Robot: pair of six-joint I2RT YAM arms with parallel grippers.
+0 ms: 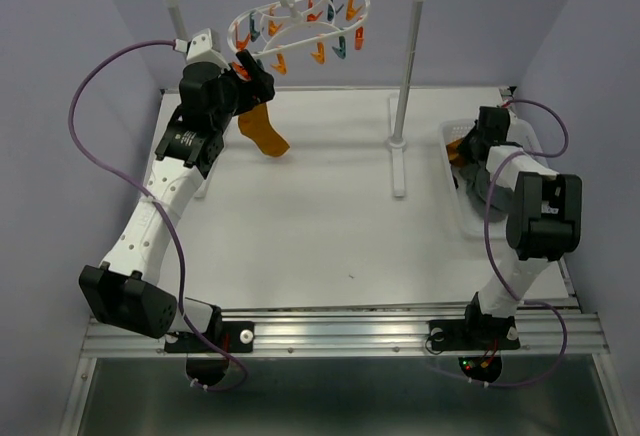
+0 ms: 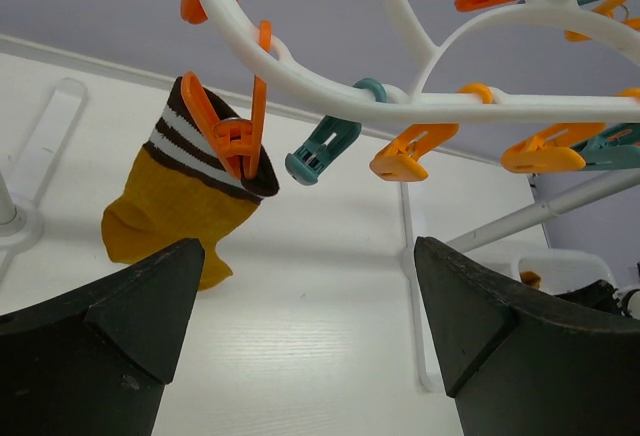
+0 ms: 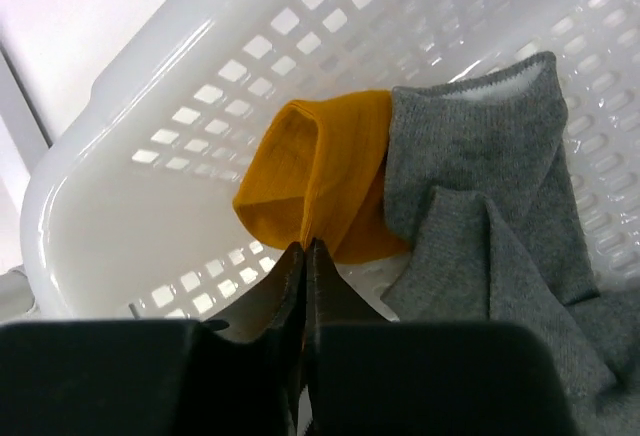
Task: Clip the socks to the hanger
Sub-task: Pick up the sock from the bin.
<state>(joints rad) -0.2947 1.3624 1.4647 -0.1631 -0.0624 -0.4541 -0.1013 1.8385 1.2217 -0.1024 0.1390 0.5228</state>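
Note:
The white oval hanger point(image 1: 300, 21) hangs from the rail, with orange and teal clips dangling. A mustard sock with dark cuff stripes point(image 2: 190, 181) hangs from an orange clip point(image 2: 235, 131) at its left side; the same striped sock point(image 1: 264, 131) shows in the top view. My left gripper point(image 2: 310, 286) is open just below and beside that clip, holding nothing. In the basket, my right gripper point(image 3: 306, 248) is shut on a fold of a plain mustard sock point(image 3: 320, 171). Grey socks point(image 3: 500, 186) lie beside it to the right.
The metal rail stand has white posts point(image 1: 410, 66) at the back; its foot point(image 2: 415, 286) runs along the table. The plastic basket point(image 3: 150, 156) sits at the table's right edge, its wall just left of my right gripper.

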